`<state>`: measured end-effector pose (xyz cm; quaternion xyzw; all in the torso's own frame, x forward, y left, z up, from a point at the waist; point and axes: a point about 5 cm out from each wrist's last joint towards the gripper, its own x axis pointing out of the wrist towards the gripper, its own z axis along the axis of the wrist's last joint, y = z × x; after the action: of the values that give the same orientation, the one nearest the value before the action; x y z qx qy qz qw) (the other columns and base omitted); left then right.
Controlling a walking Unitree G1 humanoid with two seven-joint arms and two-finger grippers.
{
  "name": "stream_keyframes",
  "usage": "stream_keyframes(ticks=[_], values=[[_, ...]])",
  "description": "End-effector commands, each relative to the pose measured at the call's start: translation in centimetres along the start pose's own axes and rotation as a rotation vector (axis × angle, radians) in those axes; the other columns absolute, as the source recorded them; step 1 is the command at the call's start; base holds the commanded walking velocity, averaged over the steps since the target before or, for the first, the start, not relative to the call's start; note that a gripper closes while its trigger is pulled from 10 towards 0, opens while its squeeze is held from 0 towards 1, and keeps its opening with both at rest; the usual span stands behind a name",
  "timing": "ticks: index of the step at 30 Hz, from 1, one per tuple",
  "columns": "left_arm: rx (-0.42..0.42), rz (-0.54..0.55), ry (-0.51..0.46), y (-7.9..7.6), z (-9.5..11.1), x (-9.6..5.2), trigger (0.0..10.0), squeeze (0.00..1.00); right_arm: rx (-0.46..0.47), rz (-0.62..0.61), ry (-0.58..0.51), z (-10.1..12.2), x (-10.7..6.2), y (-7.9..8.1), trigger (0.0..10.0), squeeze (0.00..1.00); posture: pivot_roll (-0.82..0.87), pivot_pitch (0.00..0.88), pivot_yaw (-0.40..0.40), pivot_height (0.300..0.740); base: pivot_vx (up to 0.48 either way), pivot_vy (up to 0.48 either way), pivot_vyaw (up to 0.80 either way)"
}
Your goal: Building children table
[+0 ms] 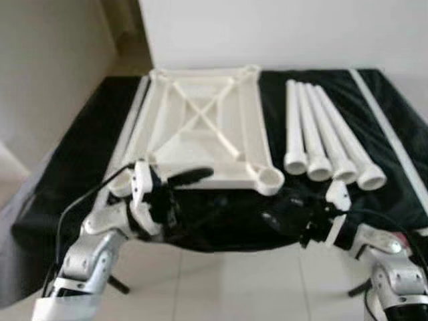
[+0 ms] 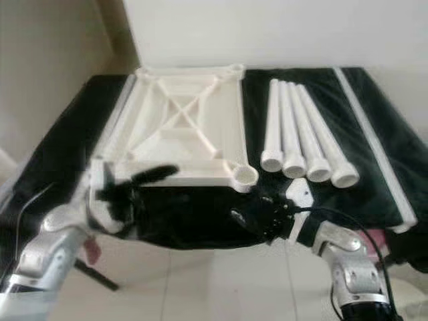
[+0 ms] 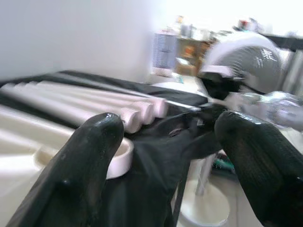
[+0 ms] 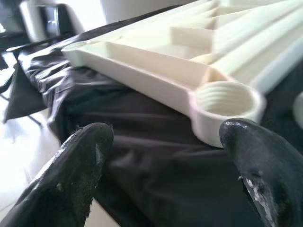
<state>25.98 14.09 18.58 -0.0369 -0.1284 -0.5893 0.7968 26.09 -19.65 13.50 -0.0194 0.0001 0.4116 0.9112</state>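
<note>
A white plastic table top (image 1: pixel 200 127) lies upside down on a black cloth (image 1: pixel 80 160), its cross ribs facing up. A threaded socket (image 1: pixel 269 178) sits at its near right corner. Several white legs (image 1: pixel 321 140) lie side by side to its right, wide ends toward me. My left gripper (image 1: pixel 184 190) is open at the top's near left corner, fingers pointing right, with nothing between them (image 3: pixel 170 127). My right gripper (image 1: pixel 284 210) is open at the cloth's front edge, just below the socket (image 4: pixel 225 97), pointing left and holding nothing.
The cloth hangs over the front edge of the work surface. White stripes (image 1: pixel 391 127) run along the cloth's left and right sides. White floor tiles (image 1: pixel 234 281) lie below, with dark stand feet (image 1: pixel 119 285) at both sides. A white wall stands behind.
</note>
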Motion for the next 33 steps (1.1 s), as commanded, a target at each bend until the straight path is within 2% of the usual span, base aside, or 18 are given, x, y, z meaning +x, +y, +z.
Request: stream_keyframes(ticks=[1, 6, 10, 12, 14, 15, 17, 19, 23, 24, 25, 30, 31, 32, 33], values=[[-0.007, 0.009, -0.023, 0.3, 0.7, -0.4, 10.0, 0.00, 0.016, -0.018, -0.039, 0.2, 0.5, -0.1, 10.0, 0.00, -0.01, 0.037, 0.036, 0.740, 0.000, 0.000, 0.00], [-0.010, 0.034, -0.017, 0.5, 0.8, -0.6, 10.0, 0.00, 0.018, -0.060, -0.066, 0.5, 0.9, -0.5, 10.0, 0.00, -0.01, 0.037, 0.035, 0.740, 0.000, 0.000, 0.00], [-0.068, 0.116, 0.024, 0.2, 1.1, -0.6, 10.0, 0.00, 0.021, -0.156, -0.118, 1.0, 1.6, -1.3, 10.0, 0.00, -0.01, 0.036, 0.038, 0.740, 0.000, 0.000, 0.00], [-0.068, 0.116, 0.024, 0.2, 1.1, -0.6, 10.0, 0.00, 0.021, -0.156, -0.118, 1.0, 1.6, -1.3, 10.0, 0.00, -0.01, 0.036, 0.038, 0.740, 0.000, 0.000, 0.00], [-0.079, 0.228, 0.043, 1.1, 0.7, -0.5, 10.0, 0.00, 0.035, -0.230, -0.142, 1.1, 2.0, -1.8, 10.0, 0.00, -0.01, 0.038, 0.039, 0.740, 0.000, 0.000, 0.00], [-0.079, 0.228, 0.043, 1.1, 0.7, -0.5, 10.0, 0.00, 0.035, -0.230, -0.142, 1.1, 2.0, -1.8, 10.0, 0.00, -0.01, 0.038, 0.039, 0.740, 0.000, 0.000, 0.00], [-0.075, 0.332, 0.058, 2.2, 0.1, -0.4, 10.0, 0.00, 0.041, -0.300, -0.154, 1.0, 2.3, -2.1, 10.0, 0.00, -0.01, 0.038, 0.038, 0.740, 0.000, 0.000, 0.00], [-0.078, 0.370, 0.066, 2.6, -0.1, -0.4, 10.0, 0.00, 0.044, -0.326, -0.157, 0.9, 2.4, -2.2, 10.0, 0.00, -0.01, 0.038, 0.038, 0.740, 0.000, 0.000, 0.00], [-0.056, 0.564, 0.084, 4.1, -1.1, -0.2, 10.0, 0.00, 0.053, -0.496, -0.168, 0.7, 3.3, -2.7, 10.0, 0.00, -0.01, 0.037, 0.041, 0.740, 0.000, 0.000, 0.00], [-0.057, 0.613, 0.101, 4.4, -1.5, -0.2, 10.0, 0.00, 0.056, -0.531, -0.171, 0.6, 3.5, -2.7, 10.0, 0.00, -0.01, 0.037, 0.041, 0.740, 0.000, 0.000, 0.00], [-0.057, 0.613, 0.101, 4.4, -1.5, -0.2, 10.0, 0.00, 0.056, -0.531, -0.171, 0.6, 3.5, -2.7, 10.0, 0.00, -0.01, 0.037, 0.041, 0.740, 0.000, 0.000, 0.00], [-0.027, 0.823, 0.158, 5.7, -2.9, -0.1, 10.0, 0.00, 0.083, -0.690, -0.186, 0.8, 4.0, -3.4, 10.0, 0.00, -0.01, 0.034, 0.044, 0.740, 0.000, 0.000, 0.00], [-0.027, 0.823, 0.158, 5.7, -2.9, -0.1, 10.0, 0.00, 0.083, -0.690, -0.186, 0.8, 4.0, -3.4, 10.0, 0.00, -0.01, 0.034, 0.044, 0.740, 0.000, 0.000, 0.00], [-0.042, 0.924, 0.147, 6.4, -3.2, -0.2, 10.0, 0.00, 0.080, -0.734, -0.201, 1.0, 4.2, -3.5, 10.0, 0.00, -0.01, 0.033, 0.045, 0.740, 0.000, 0.000, 0.00], [-0.042, 0.924, 0.147, 6.4, -3.2, -0.2, 10.0, 0.00, 0.080, -0.734, -0.201, 1.0, 4.2, -3.5, 10.0, 0.00, -0.01, 0.033, 0.045, 0.740, 0.000, 0.000, 0.00]])
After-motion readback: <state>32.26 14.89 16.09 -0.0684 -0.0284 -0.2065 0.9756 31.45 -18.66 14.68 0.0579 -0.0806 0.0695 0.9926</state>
